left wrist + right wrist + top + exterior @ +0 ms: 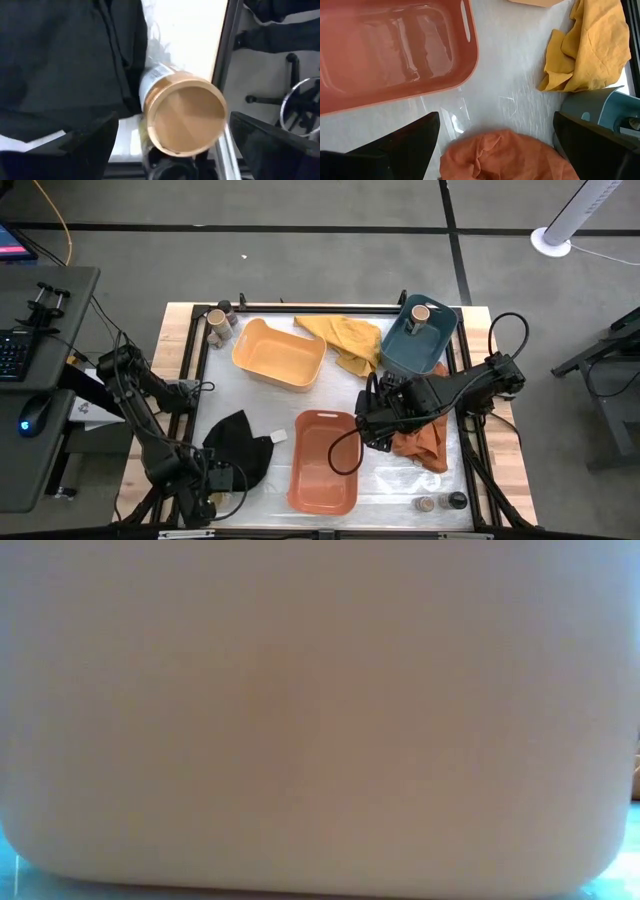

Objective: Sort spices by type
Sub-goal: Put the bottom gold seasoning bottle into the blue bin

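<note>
A tan-topped spice jar (184, 119) stands on the table at the near left edge, beside the black cloth (240, 450). My left gripper (175, 120) hangs above it, open, one finger on each side and neither touching. Three more jars (218, 320) stand at the far left corner. One tan-topped jar (420, 315) stands in the blue tub (405, 352). Two small jars (440, 502) stand near the front right edge. My right gripper (375, 425) is open over the table, beside the orange cloth (505, 155).
The yellow tub (280, 355) sits far centre and the orange tub (325, 460) near centre. A yellow cloth (345, 340) lies between the yellow and blue tubs. A dark round thing (170, 170) sits next to the jar under my left gripper. A pale surface fills the low view.
</note>
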Robot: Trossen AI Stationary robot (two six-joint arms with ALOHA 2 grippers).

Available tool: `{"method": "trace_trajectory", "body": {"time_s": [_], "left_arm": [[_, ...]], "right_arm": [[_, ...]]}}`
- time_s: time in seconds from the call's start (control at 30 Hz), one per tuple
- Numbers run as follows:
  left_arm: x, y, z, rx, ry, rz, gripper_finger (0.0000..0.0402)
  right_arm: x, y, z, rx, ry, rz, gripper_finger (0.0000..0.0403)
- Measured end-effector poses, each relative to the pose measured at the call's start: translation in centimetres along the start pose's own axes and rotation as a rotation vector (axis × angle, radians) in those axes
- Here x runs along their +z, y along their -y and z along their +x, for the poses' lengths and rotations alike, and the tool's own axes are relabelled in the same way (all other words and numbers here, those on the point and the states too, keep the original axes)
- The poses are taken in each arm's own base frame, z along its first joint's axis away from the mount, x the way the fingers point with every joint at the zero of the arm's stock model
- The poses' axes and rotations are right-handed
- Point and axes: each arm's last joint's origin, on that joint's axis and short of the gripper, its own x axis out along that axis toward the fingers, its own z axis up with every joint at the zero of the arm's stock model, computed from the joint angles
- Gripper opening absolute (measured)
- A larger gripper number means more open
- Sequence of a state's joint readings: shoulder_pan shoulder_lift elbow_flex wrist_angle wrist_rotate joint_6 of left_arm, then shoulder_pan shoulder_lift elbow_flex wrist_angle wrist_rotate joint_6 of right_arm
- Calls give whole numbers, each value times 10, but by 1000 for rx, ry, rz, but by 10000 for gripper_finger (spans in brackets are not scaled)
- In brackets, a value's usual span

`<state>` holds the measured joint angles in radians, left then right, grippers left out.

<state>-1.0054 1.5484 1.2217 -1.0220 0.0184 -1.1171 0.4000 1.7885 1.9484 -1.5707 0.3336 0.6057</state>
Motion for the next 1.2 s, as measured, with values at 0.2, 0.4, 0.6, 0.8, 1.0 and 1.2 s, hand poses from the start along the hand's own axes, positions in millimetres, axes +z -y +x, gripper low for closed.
{"method": "trace_trajectory", "body": {"time_s": [0.2, 0.4, 0.6, 0.8, 1.0, 1.2], "left_arm": [[-1, 2, 3, 2, 1, 58, 369], [-5, 11, 12, -8, 2, 164, 369], [-5, 14, 28, 42, -27, 178, 369], [-3, 16, 35, 59, -36, 174, 369], [-3, 16, 35, 60, -36, 82, 332], [7, 11, 31, 48, -27, 33, 239]], "right_arm": [[0, 0, 0, 0, 0, 18, 387], [0, 0, 0, 0, 0, 22, 387], [0, 0, 0, 0, 0, 24, 387], [0, 0, 0, 0, 0, 49, 387], [0, 0, 0, 0, 0, 44, 387], [-2, 3, -6, 7, 17, 53, 387]]}}
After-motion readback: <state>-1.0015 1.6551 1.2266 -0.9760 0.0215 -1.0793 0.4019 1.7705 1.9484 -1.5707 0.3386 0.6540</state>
